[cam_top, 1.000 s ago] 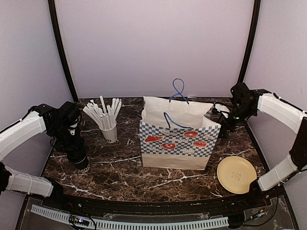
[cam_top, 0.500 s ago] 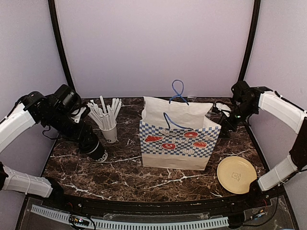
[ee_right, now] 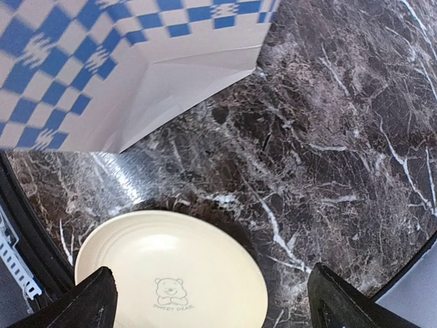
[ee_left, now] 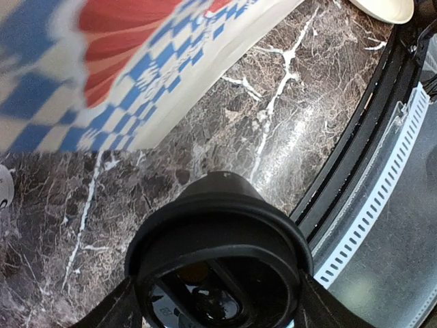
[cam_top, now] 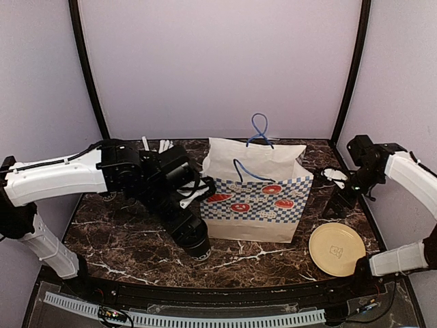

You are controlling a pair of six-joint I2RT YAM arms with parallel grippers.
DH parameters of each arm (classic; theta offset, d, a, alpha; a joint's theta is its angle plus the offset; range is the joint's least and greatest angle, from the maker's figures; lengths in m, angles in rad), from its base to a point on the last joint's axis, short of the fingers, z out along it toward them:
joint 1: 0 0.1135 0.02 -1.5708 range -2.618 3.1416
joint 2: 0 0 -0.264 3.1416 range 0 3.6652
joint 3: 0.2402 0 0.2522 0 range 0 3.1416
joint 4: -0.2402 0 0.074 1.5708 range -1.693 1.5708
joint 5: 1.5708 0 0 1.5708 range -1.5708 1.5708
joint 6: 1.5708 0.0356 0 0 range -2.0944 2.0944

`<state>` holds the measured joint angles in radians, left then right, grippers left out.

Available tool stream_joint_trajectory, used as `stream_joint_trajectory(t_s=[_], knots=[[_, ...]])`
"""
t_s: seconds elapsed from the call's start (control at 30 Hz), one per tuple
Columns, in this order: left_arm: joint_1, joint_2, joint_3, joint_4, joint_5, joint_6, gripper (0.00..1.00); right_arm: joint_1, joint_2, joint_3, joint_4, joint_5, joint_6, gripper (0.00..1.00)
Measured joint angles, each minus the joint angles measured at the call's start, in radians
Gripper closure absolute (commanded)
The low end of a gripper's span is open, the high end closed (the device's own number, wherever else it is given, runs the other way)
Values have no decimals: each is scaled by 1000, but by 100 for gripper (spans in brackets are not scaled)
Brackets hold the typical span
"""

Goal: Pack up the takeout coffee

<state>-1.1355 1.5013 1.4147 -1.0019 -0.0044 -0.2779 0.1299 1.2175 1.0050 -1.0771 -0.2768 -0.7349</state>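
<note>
Top external view: the dark marble tabletop [cam_top: 123, 239] carries a white paper bag with blue checks and blue cord handles [cam_top: 256, 205], standing open-topped at centre, with a round cream plate [cam_top: 336, 249] near its right. The small black paper cup with a black plastic lid [ee_left: 218, 253] is clamped in the left hand [ee_left: 215, 304], tilted and low at the bag's near-left corner. The right hand [cam_top: 339, 203] is spread wide, holding nothing. Carrying looks to be the step in hand; next the cup needs raising above the bag's rim, righting, then lowering inside.
</note>
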Motion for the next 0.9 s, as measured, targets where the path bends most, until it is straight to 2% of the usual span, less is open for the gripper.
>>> stream_joint_trajectory(t_s=[0.23, 0.3, 0.37, 0.43, 0.73, 0.9], knots=[[-48, 122, 6, 62, -43, 63, 36, 34, -188, -75, -50, -51, -68, 7], [-53, 148, 6, 74, -47, 72, 31, 71, -205, -98, -55, -83, -76, 8], [-55, 169, 6, 86, -48, 79, 22, 122, -209, -116, -55, -102, -76, 8], [-62, 186, 6, 94, -51, 85, 4, 175, -208, -127, -46, -108, -64, 8], [-103, 203, 49, 79, -73, 91, 1, 302, -167, -83, -15, -137, -29, 8], [-108, 74, 47, 57, -83, 90, 1, 314, -163, 37, -46, -113, -53, 8]])
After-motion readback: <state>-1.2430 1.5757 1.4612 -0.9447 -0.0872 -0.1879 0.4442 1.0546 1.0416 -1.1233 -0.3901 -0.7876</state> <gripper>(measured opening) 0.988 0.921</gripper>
